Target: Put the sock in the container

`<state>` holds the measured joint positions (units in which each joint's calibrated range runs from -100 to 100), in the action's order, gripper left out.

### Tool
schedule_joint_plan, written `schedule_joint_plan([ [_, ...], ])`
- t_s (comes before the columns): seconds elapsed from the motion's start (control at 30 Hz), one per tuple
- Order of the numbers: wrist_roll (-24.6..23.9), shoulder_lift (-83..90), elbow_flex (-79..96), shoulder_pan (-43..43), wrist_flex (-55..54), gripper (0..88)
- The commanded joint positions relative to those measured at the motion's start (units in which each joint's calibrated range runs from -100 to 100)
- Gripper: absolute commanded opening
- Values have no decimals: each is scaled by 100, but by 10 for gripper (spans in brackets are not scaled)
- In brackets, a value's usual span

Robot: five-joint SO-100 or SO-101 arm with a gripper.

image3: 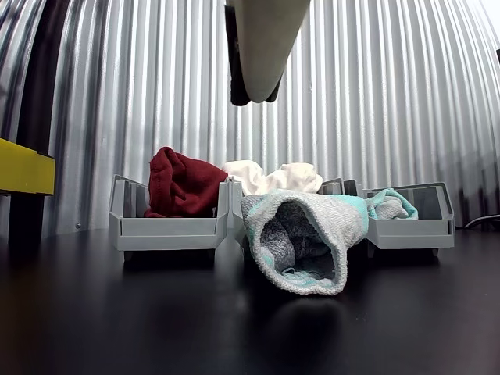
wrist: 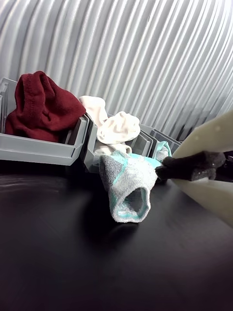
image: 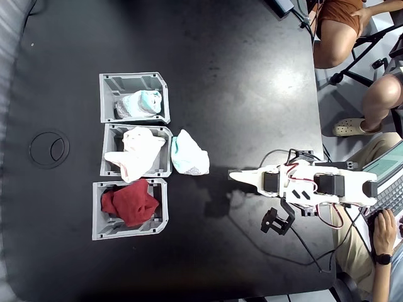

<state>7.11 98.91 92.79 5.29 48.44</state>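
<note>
The sock (image: 188, 154) is a small soft knit piece, white with pale mint patches. In the fixed view it lies crumpled on the black table (image: 239, 75), just beside the right wall of the middle bin (image: 165, 170). In the wrist view the sock (wrist: 127, 187) shows a grey-white ribbed knit with a mint edge round its open mouth, which gapes toward the camera. The other view shows the same open mouth of the sock (image3: 308, 234), fuzzy inside, resting on the glossy tabletop.

Three square grey plastic bins with ribbed walls and one cut corner each stand in a column at the left of the fixed view. The container (image: 107, 85), the top one, holds mint-and-grey fabric. The middle bin holds a cream cloth (image: 138, 154) that spills over its rim. The bottom bin (image: 97, 229) holds a dark red cloth (image: 129, 202), heaped and plush.

The gripper (image: 236, 177) is white moulded plastic. In the fixed view it points left at the sock from the right, apart from it, with bare table between. Its jaws are pressed together. In the wrist view a pale finger (wrist: 206, 138) with a dark pad sits just to the right of the sock. Corrugated metal sheet (image3: 375, 94) stands behind the bins.
</note>
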Motion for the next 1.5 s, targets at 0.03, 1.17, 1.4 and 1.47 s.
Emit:
schedule_joint_plan([
  [0.03, 19, 42, -325, -37, -122, 14],
  [1.17, 36, -4065, -3851, 892, 382, 13],
  [1.4, 36, -5838, -5005, 892, 390, 13],
  [1.47, 36, -6290, -5267, 892, 390, 13],
])
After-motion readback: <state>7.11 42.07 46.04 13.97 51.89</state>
